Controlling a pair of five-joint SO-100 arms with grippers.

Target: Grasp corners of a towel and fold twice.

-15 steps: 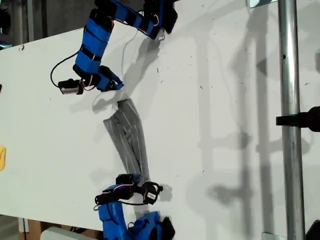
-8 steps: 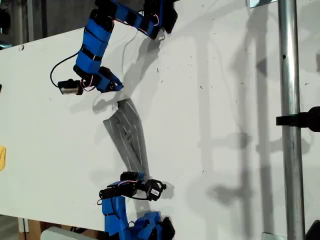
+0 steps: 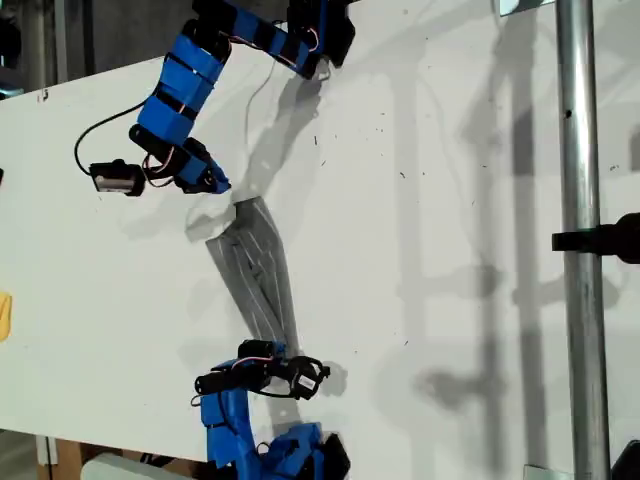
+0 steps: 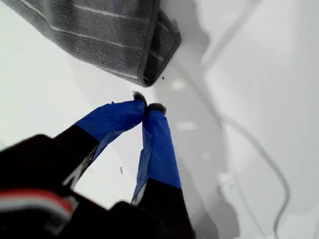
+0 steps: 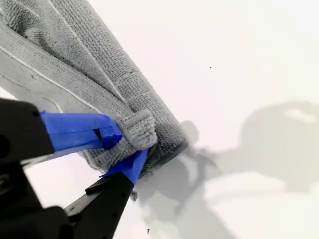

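A white tabletop (image 3: 420, 250) fills the exterior view, with a metal pole (image 3: 582, 240) standing across that view's right side and a small yellow object (image 3: 4, 316) at the tabletop's edge on that view's left. The towel (image 3: 252, 272), grey with fine pale stripes, lies bunched into a long narrow band on the tabletop's middle part, running from near the upper arm in the exterior view down toward the lower arm by the tabletop's near edge at that view's bottom. One end of the band is a gathered corner (image 5: 137, 130), and my second pincer (image 5: 124, 152) is clenched on it, its blue-taped fingers (image 5: 79, 130) pressing a wad of cloth between them; in the exterior view this is the lower pincer (image 3: 290, 368), at the band's lower end. The other end of the towel (image 4: 104, 35) lies folded over on itself, free on the surface. My first pincer (image 4: 146, 107) is just beside that end but apart from it, its blue tips closed together on nothing but a few grey fibres; in the exterior view it is the upper one (image 3: 218, 184), with a black cable (image 3: 100, 140) looping beside its arm.
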